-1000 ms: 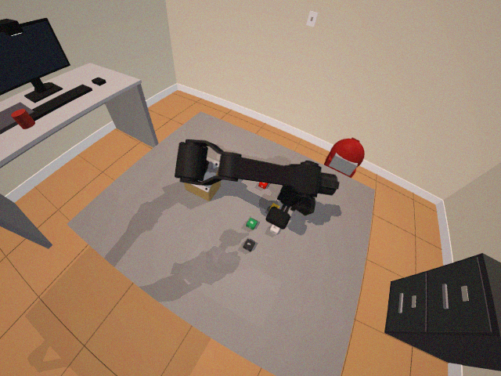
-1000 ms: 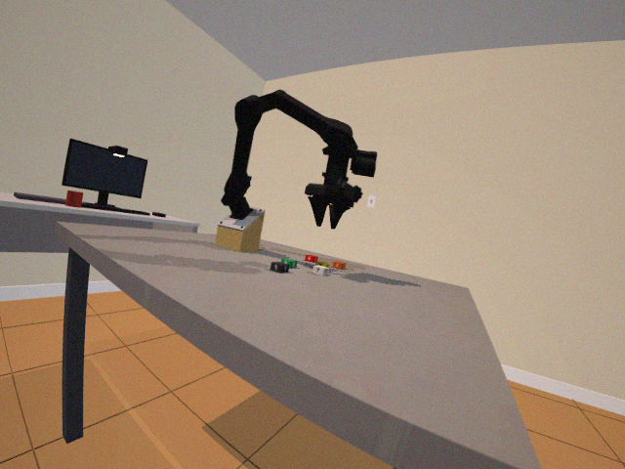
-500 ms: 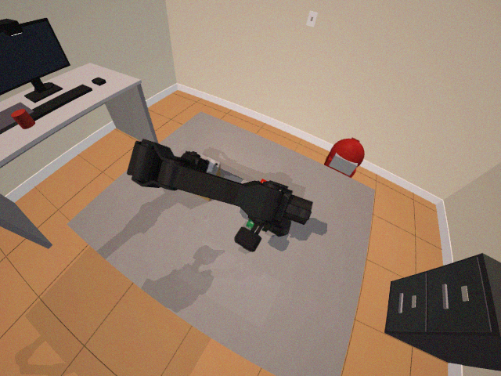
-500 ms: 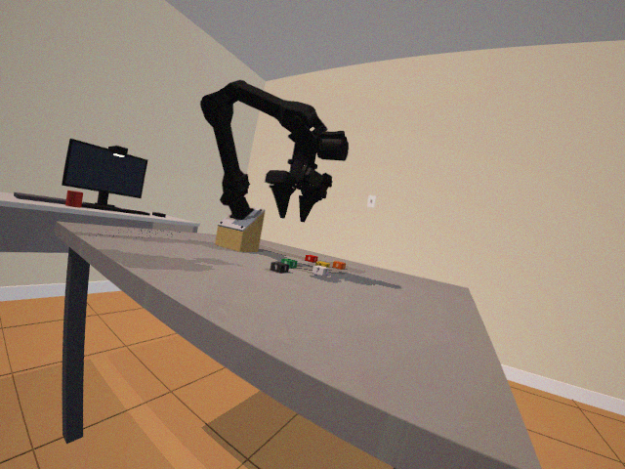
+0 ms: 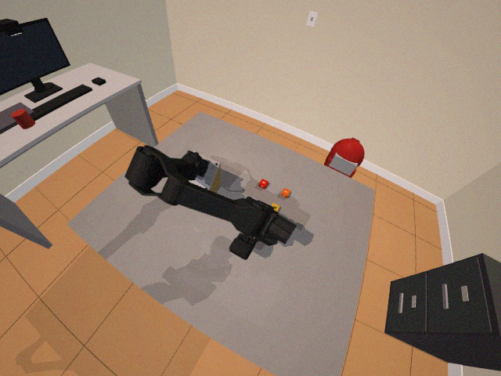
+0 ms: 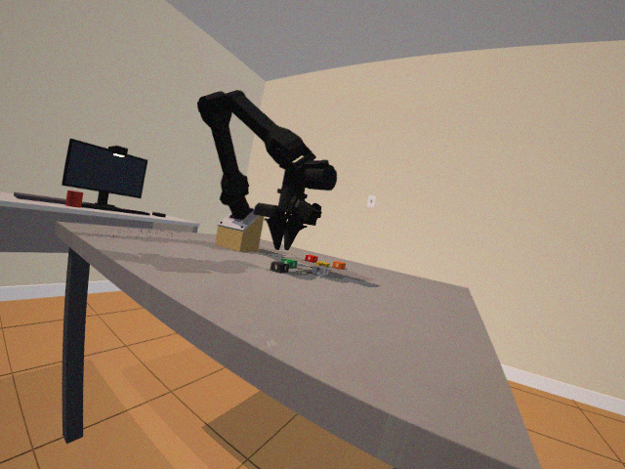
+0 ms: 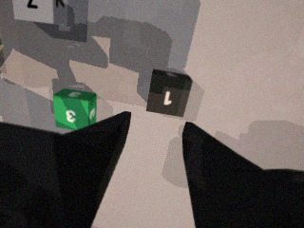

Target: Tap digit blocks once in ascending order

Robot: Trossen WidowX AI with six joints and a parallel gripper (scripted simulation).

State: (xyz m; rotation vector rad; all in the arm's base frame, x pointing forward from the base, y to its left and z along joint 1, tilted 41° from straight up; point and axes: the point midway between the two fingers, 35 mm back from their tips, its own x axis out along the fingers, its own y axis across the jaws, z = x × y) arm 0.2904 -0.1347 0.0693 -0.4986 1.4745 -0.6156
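My gripper (image 6: 281, 248) (image 7: 157, 123) is partly open and empty, tips down above the table near the black and green blocks. The black block (image 6: 278, 267) (image 7: 167, 97) shows a 1 and lies just beyond the tips in the wrist view. The green block (image 6: 289, 263) (image 7: 71, 111) shows a 3, beside the left finger. The white block (image 6: 320, 271) (image 7: 33, 11) shows a 7, cut off by the wrist view's top edge. The yellow block (image 5: 275, 207) (image 6: 322, 263), red block (image 5: 263, 183) (image 6: 311, 258) and orange block (image 5: 285, 192) (image 6: 338, 265) have digits too small to read.
The arm (image 5: 210, 202) (image 6: 255, 121) reaches over the grey table (image 5: 250, 316) (image 6: 353, 343) and hides the black, green and white blocks in the top view. Its tan base (image 6: 236, 237) stands behind the blocks. A desk with a monitor (image 5: 32, 52) (image 6: 103, 169) is off to the left.
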